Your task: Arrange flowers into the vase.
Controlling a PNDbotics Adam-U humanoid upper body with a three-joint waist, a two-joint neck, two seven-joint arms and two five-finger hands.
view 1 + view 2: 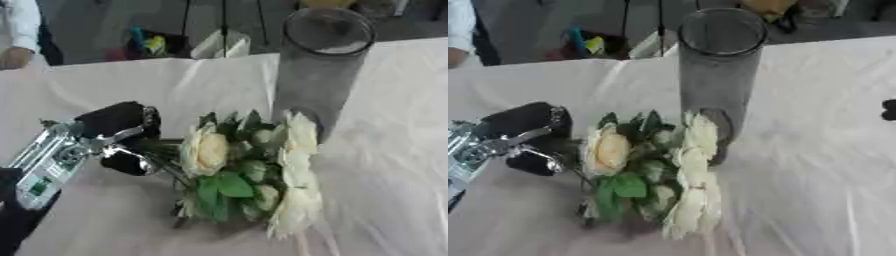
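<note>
A bunch of cream-white roses with green leaves sits on the white tablecloth, its blooms just in front of the tall clear glass vase, which stands upright near the table's far edge with no flowers in it. The robot's left hand reaches in from the left side and is curled around the dark stems where they leave the blooms, black fingers above and below them in what looks like a closed grasp. The bouquet is likely light but floppy, with soft petals that would bruise or shed if squeezed, so the bundled stems are the sensible place to take hold, as here; the heads will probably droop and swing once raised. The vase looks smooth and tall enough to tip if knocked by the blooms. Of the right hand, only a small dark shape shows at the right edge of the right eye view, and whether its fingers are spread or curled cannot be told.
</note>
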